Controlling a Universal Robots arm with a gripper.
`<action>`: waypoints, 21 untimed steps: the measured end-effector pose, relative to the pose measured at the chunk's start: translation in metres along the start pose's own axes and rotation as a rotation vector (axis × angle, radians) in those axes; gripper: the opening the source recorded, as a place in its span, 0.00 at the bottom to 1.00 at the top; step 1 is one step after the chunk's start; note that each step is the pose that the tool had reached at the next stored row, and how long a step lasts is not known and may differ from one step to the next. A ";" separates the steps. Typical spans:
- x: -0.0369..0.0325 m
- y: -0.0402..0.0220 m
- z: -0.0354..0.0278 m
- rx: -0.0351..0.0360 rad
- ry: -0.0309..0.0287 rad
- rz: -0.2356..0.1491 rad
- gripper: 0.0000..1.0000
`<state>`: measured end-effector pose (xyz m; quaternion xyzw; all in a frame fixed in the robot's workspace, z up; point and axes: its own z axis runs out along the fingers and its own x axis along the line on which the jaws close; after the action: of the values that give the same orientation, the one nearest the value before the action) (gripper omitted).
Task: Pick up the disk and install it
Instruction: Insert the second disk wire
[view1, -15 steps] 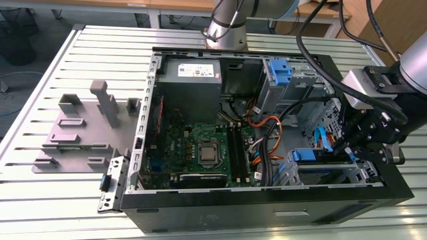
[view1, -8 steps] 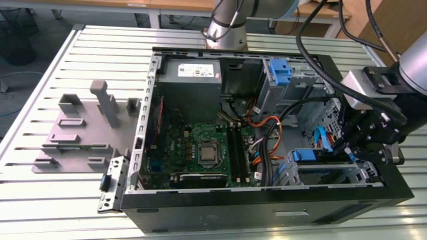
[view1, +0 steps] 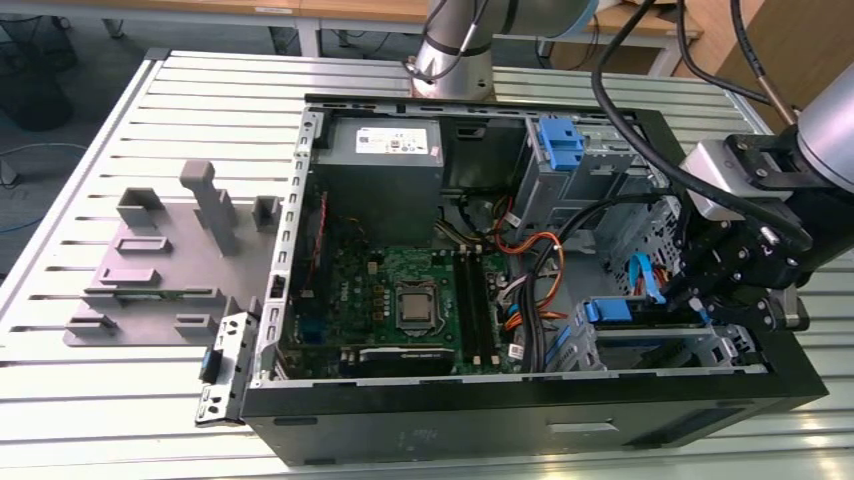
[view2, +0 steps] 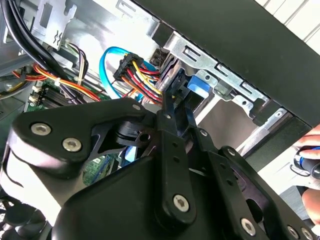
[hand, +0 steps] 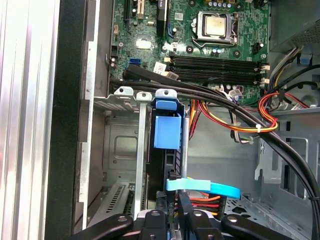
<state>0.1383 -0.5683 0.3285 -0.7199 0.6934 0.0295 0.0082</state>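
The disk (hand: 167, 155) stands on edge in the drive cage (hand: 122, 150) at the front corner of the computer case (view1: 534, 420), which lies on the bench (view1: 80, 200). Its long axis runs straight ahead of the end effector (hand: 174, 200), whose narrowed fingers (view2: 172, 107) press against the disk's rear edge beside the blue cable (hand: 205, 187) and power plug (view2: 131, 67).

The arm reaches down with its wrist bent; the gripper (view1: 697, 300) has fingers (view2: 172, 107) pinched close together.
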 end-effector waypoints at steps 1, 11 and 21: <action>0.0000 0.0000 -0.0001 -0.0001 0.0002 0.000 0.24; -0.0017 0.0001 -0.0048 0.0001 -0.0022 0.000 0.24; -0.0076 0.0002 -0.0162 0.0001 -0.0021 0.000 0.24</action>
<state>0.1382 -0.5616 0.3451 -0.7199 0.6934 0.0302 0.0090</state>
